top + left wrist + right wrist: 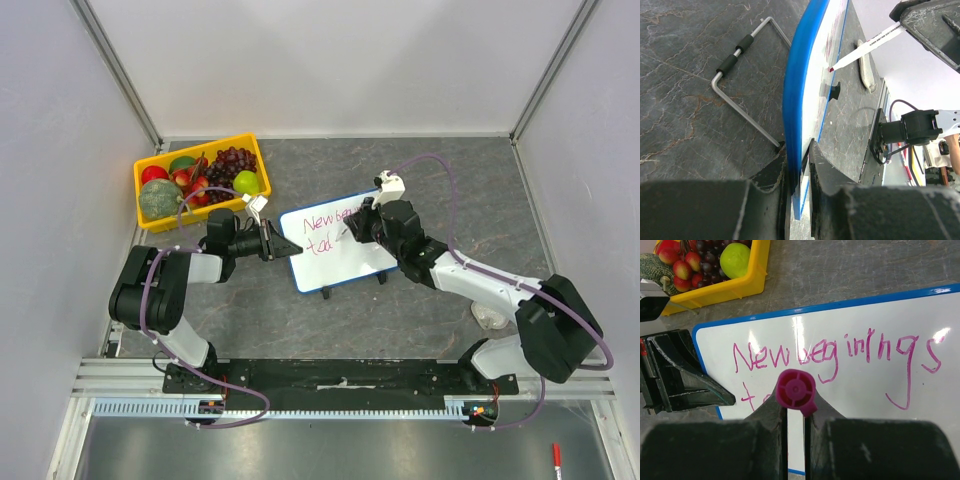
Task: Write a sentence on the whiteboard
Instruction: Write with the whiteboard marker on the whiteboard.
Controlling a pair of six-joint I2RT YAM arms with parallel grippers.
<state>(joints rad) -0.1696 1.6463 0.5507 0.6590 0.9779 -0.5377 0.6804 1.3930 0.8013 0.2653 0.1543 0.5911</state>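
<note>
**The whiteboard point(335, 268) held mid-bench point(440, 170), second line unfinished**

Its long axis runs left to right, with the right end angled slightly away and the white, blue-framed face up. The pink sentence point(830, 352) reads "New beginnings", with a second line begun. The left pincer point(272, 243) clamps its left edge. The right pincer point(796, 409) grips the marker point(875, 42).

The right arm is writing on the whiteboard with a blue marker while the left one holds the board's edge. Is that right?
Not quite: the marker is pink, not blue, as is the writing; the right wrist view shows it. Only the frame of the whiteboard is blue. The rest holds: the right fingers grip the marker and the left fingers clamp the board's edge.
</note>
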